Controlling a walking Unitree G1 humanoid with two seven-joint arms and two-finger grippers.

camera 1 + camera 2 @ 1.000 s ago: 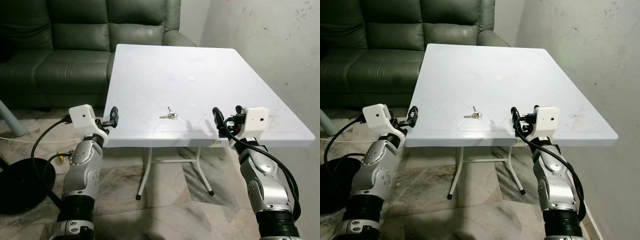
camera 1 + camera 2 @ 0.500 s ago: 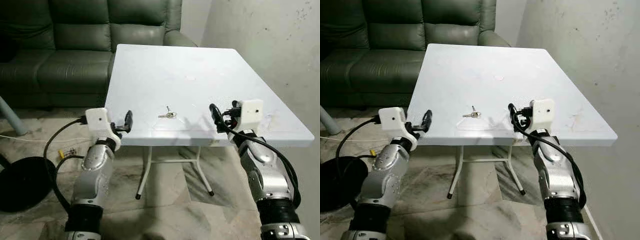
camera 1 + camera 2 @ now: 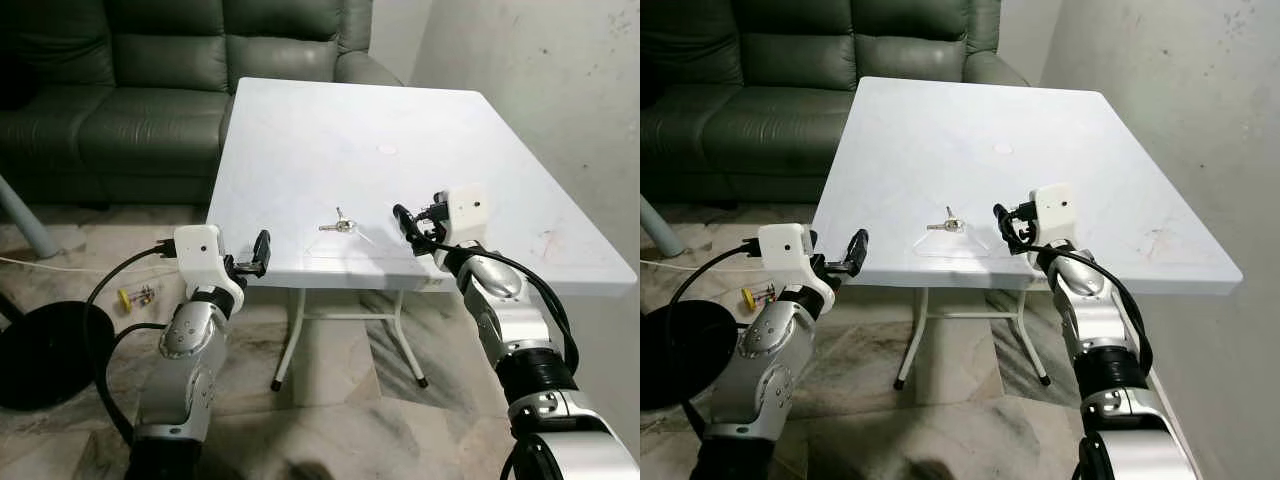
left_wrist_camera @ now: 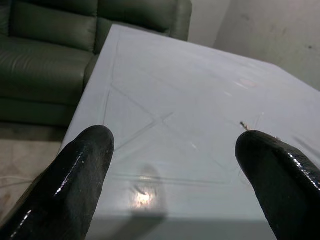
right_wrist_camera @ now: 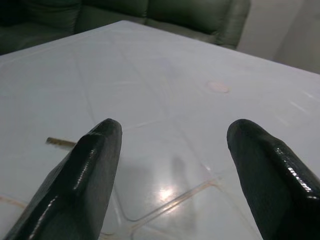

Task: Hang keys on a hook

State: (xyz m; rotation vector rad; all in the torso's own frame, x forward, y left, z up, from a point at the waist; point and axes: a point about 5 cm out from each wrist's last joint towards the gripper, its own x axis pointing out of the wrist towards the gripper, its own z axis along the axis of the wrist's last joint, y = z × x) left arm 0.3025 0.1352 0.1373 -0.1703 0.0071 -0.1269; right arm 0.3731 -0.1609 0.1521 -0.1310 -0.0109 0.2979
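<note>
White table (image 3: 300,150) — keys (image 3: 338,225) near front edge, right gripper (image 3: 403,219) beside, spread.

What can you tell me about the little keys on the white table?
The keys look like small silvery metal pieces bunched together, one thin blade pointing away toward the sofa side. They lie flat on the white table, near its front edge and about a third of the way across from the left. Nothing touches them but the tabletop. The right gripper, jaws open, sits beside them on the robot's right; the left gripper, also open, is at the table's front edge.
</note>
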